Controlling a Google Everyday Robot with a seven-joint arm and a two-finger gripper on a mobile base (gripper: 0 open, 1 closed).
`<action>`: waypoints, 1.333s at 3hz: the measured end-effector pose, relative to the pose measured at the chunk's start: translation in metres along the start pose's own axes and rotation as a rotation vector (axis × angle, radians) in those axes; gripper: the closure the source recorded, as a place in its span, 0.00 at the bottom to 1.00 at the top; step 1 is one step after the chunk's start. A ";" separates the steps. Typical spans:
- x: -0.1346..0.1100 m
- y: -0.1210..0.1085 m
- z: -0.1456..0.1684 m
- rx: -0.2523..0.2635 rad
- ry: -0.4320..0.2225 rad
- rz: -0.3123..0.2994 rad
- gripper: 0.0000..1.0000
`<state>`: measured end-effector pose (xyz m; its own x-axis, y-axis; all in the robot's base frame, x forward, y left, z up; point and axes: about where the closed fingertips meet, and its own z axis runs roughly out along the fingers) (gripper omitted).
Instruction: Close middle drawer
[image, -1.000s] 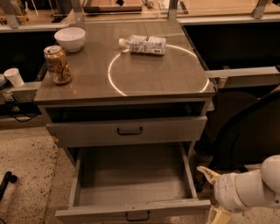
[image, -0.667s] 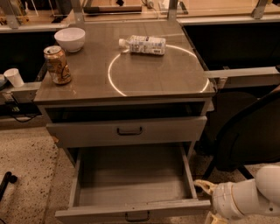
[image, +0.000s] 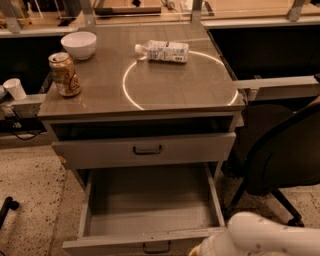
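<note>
The middle drawer is pulled far out of the grey cabinet. Its long tray is empty. Its low front panel with a small black bar handle lies at the bottom edge of the camera view. My white arm comes in from the bottom right. Only a tan bit of my gripper shows, at the bottom edge by the right end of the drawer's front panel. The rest of it is out of view.
The taller-fronted drawer above stands slightly out. On the cabinet top are a white bowl, a drink can and a lying plastic bottle. A black office chair stands to the right.
My arm has moved down and to the left, toward the right end of the open drawer's front. The gripper has dropped mostly out of view. The drawer has not moved.
</note>
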<state>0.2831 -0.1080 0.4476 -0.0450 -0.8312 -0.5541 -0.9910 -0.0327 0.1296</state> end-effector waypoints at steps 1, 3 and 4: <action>0.011 0.058 0.102 -0.181 0.040 -0.033 0.89; 0.089 0.036 0.189 -0.181 0.161 0.044 0.82; 0.070 0.043 0.173 -0.190 0.118 -0.001 0.59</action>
<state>0.2153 -0.0718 0.2724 -0.0180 -0.8898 -0.4559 -0.9490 -0.1283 0.2880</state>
